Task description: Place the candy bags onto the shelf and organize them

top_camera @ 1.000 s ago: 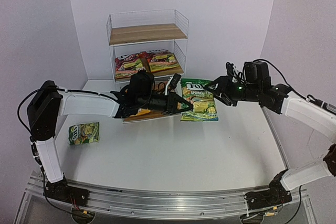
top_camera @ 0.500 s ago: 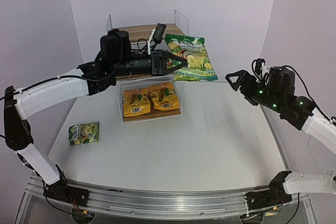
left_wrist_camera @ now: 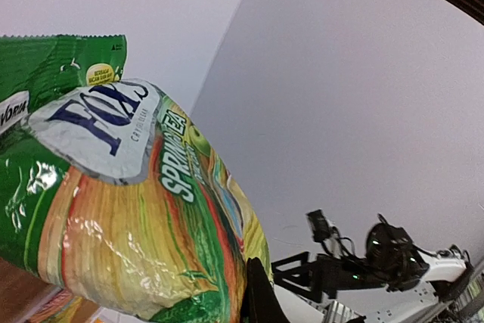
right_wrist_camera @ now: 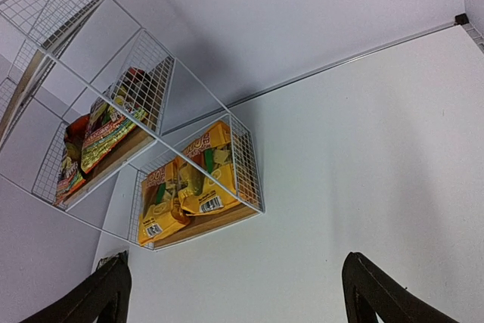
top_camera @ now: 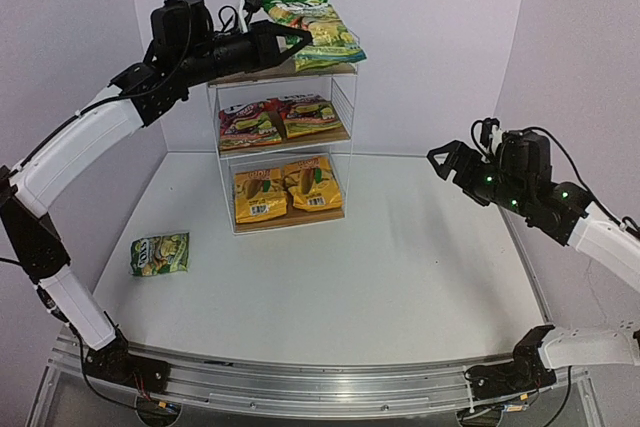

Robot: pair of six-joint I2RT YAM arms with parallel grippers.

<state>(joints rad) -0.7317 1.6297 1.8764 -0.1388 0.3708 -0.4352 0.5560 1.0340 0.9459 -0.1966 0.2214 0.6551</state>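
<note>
The white wire shelf [top_camera: 343, 122] stands at the back of the table. Two yellow-orange bags [top_camera: 285, 189] lie on its bottom board and two red-magenta bags [top_camera: 280, 117] on the middle board. My left gripper [top_camera: 296, 40] is shut on a green candy bag [top_camera: 312, 27] and holds it above the right side of the top board; in the left wrist view the bag [left_wrist_camera: 128, 209] fills the left half. A second green bag [top_camera: 160, 253] lies on the table at the left. My right gripper [top_camera: 450, 160] is open and empty over the table's right side.
White walls close the table in at the back and both sides. In the right wrist view the shelf [right_wrist_camera: 98, 111] shows at the upper left, with bare white table below the right gripper's fingertips [right_wrist_camera: 370, 285].
My left arm has lifted the green bag from the middle board's height up over the top board. My right gripper has drawn back to the right, empty.
</note>
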